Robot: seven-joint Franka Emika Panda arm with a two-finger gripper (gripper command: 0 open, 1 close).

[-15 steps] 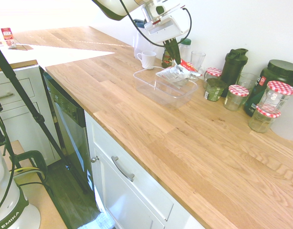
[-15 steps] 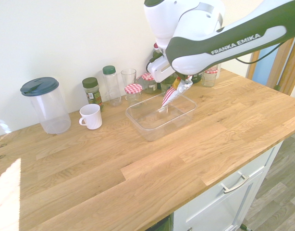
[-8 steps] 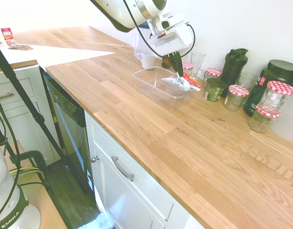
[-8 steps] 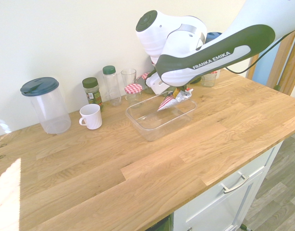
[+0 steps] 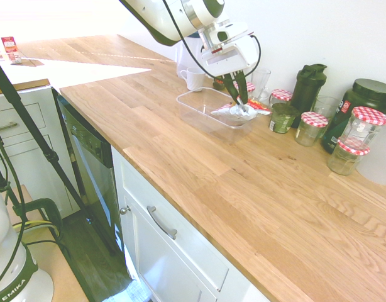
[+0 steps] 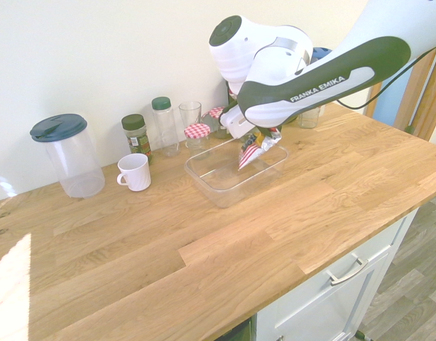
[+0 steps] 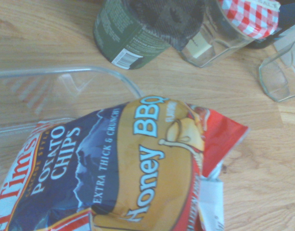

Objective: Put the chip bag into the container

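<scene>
Resting: chip bag (image 5: 234, 113), across the far rim of container (image 5: 199, 110), part inside, red end (image 7: 219, 137) hanging out over the wood.
Bag material: crinkled foil; red, dark blue panel, yellow-orange patch, silvery ends; print "Honey BBQ", "Potato Chips".
Bag axis: long axis slanted, low silvery end inside the tub, high end up at the rim.
Container: clear plastic, shallow, rectangular, rounded corners; holds only the bag's lower part.
Gripper (image 5: 239, 94): fingers slightly spread around the bag's upper end; grip or mere contact, cannot tell.
Countertop (image 5: 243, 189): oiled wood planks.
Mug (image 6: 135, 172): white, at 9 o'clock from container in the second exterior view.
</scene>
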